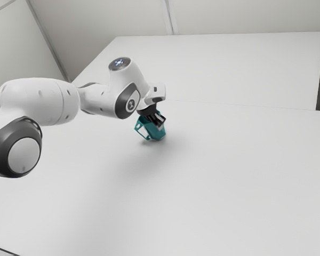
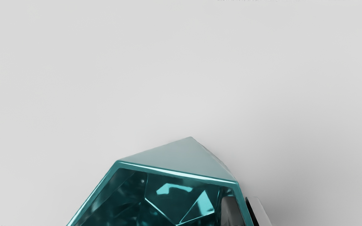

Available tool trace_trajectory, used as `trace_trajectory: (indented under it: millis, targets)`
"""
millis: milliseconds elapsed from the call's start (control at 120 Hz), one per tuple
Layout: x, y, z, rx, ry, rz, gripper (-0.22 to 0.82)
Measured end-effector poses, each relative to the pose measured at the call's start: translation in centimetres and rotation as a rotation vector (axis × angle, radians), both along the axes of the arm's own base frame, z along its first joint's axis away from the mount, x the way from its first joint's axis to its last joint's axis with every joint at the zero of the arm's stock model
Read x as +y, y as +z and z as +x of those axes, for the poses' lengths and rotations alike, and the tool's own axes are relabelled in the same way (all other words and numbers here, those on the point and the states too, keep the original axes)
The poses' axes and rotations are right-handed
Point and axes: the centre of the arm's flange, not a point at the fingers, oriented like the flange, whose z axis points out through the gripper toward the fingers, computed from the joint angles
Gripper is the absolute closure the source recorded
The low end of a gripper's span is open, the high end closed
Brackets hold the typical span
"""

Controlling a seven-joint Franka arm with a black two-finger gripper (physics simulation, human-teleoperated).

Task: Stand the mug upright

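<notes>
Reaching in from the exterior view's left, the white arm [image 1: 37, 101] climbs past a big, dark-ringed elbow joint [image 1: 24, 154] low down by that edge, then stretches roughly level toward the exterior view's right. From where I'm standing, the long pale link leads into a narrower one, and after that comes the wrist housing [image 1: 129, 80], its round cap [image 1: 120, 64] tipped upward and its body leaning down toward the hand [image 1: 155, 95]. The black gripper [image 1: 159, 121] points down at a slant, right at the teal mug [image 1: 159, 134]. The mug's angular handle [image 1: 136, 127] sticks out toward the exterior view's left, and the body leans rather than standing straight, low over the white table [image 1: 229, 176]; I can't tell whether its base touches the top. Looking through the wrist view, I see the mug's mouth, and its wall is pinched between the two fingers: one finger [image 2: 233, 212] is inside the mug, the other [image 2: 259, 212] against the outside, with a narrow space between them. Farther toward the exterior view's right, the table runs on, with a pale wall [image 1: 245, 16] behind it.
</notes>
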Motion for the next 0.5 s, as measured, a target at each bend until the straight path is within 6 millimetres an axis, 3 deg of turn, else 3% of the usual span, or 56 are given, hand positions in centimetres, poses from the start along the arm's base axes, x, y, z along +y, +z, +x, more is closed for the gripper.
trace_trajectory:
  millis: [242, 350, 500]
  targets:
    - [0.0, 1.1, 0.3, -0.018, -0.011, 0.002, 0.29]
    - [0.2, 2.4, 0.4, -0.033, -0.018, 0.006, 0.18]
    - [0.6, 6.7, 0.2, -0.07, -0.027, 0.015, 0.09]
